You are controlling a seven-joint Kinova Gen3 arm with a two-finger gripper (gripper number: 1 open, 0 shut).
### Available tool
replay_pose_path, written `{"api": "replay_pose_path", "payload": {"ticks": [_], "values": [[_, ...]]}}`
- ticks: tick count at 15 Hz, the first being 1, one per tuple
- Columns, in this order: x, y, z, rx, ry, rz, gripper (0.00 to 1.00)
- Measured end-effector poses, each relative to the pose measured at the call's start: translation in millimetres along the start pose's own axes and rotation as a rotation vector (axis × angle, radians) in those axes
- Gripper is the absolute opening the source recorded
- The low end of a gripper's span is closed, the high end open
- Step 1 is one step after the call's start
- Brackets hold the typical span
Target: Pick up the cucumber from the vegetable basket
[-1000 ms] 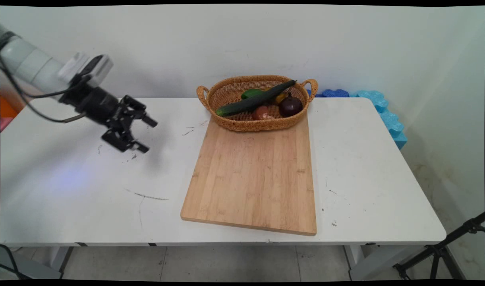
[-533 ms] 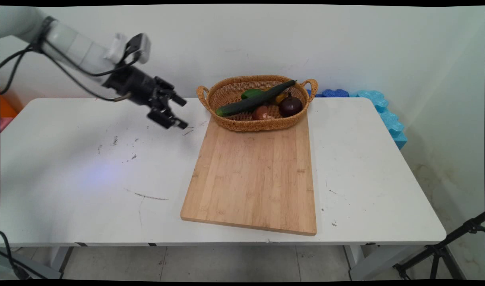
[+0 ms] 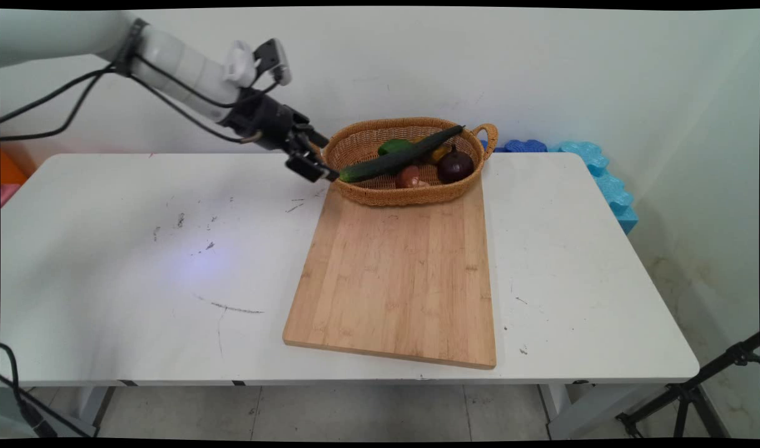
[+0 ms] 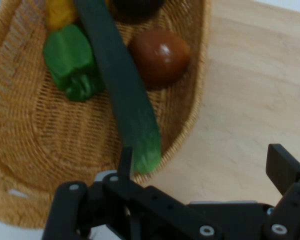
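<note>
My gripper (image 3: 328, 160) hangs open at the left end of a woven basket (image 3: 380, 196), just above its rim and beside its left handle. A long dark green cucumber (image 3: 398, 157) lies slantwise across the basket, its near end right at my fingertips. In the hand view the gripper (image 4: 205, 165) is open, its left finger (image 4: 126, 160) close to the cucumber (image 4: 122, 85) tip. Beside the cucumber lie a green pepper (image 4: 72, 62), a brown round vegetable (image 4: 160, 56) and a yellow piece (image 4: 60, 11). A dark red onion (image 3: 455, 165) sits at the basket's right.
A wooden cutting board (image 3: 398, 274) lies on the white table (image 3: 106, 280), with the basket on its far end. Blue foam blocks (image 3: 594, 165) stand behind the table's right corner. A black tripod leg (image 3: 697, 389) is on the floor at lower right.
The arm has swung from over the table's left part rightward and toward the wall, bringing the open gripper to the basket's left end. Nothing else has moved.
</note>
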Motion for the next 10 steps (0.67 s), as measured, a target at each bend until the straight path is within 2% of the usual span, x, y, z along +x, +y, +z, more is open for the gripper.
{"api": "replay_pose_path", "payload": {"ticks": [4,10], "values": [[21.3,-3.4,30.4,0.054,-0.001,-0.050,1.00],[34.3,-6.9,70.4,0.095,-0.024,-0.108,1.00]]}}
